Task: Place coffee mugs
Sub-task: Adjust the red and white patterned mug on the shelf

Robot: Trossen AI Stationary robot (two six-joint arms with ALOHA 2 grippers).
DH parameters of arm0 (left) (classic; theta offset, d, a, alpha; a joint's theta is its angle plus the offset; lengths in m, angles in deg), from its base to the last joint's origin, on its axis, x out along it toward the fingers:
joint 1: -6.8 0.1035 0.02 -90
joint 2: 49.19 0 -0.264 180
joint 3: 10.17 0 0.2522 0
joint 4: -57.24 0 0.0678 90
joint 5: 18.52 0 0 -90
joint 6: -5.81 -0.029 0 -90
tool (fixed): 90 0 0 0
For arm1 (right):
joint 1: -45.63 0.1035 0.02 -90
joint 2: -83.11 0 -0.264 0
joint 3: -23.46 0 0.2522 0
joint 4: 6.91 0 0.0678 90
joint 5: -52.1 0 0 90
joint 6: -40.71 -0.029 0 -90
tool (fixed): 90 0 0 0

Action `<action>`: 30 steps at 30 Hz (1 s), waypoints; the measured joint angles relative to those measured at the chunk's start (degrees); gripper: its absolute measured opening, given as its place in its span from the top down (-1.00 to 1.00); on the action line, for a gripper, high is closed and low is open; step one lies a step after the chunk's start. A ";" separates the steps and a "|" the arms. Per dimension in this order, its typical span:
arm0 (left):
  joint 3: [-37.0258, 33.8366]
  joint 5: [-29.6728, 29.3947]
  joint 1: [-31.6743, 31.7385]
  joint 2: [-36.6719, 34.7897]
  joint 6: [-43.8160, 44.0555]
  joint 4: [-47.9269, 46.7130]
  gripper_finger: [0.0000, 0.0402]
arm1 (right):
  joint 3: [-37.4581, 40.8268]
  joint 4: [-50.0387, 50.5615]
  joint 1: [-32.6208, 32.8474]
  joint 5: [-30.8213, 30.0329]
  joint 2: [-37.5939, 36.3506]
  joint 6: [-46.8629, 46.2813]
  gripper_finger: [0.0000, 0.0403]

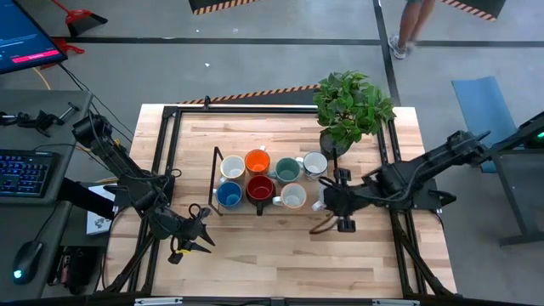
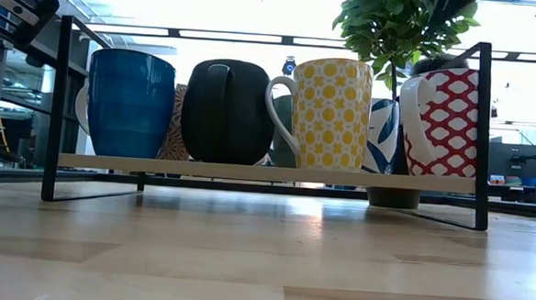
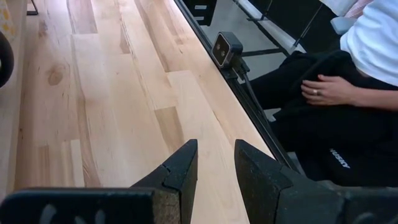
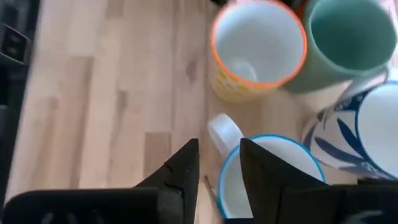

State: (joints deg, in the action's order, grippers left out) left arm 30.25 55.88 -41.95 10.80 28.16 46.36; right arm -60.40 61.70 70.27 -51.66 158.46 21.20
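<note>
Hovering just right of the upright coffee mugs (image 1: 263,179) on the rack (image 1: 214,180), right gripper (image 1: 327,201) stands slightly open, empty; left gripper (image 1: 204,229) likewise, well left

Eight upright coffee mugs (image 1: 259,176) clustered on the rack.

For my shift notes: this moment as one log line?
left gripper: open, empty, near table edge | right gripper: open, beside mugs | rack: loaded
</note>
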 joint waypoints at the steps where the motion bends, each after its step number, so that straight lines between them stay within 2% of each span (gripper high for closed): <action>1: 0.00 0.00 0.02 0.01 0.00 -0.02 0.53 | 0.01 0.39 -0.73 0.66 0.39 0.01 0.53; 13: 0.00 -0.01 0.00 0.00 0.00 -0.02 0.53 | 0.04 3.23 -5.55 8.09 4.92 0.04 0.53; 30: 0.00 -0.01 0.02 0.00 0.00 -0.02 0.53 | -1.41 5.66 -7.04 9.51 7.60 0.33 0.53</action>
State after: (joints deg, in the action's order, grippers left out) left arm 30.25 55.87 -41.93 10.80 28.16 46.35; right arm -61.82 67.35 63.23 -42.15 166.06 21.53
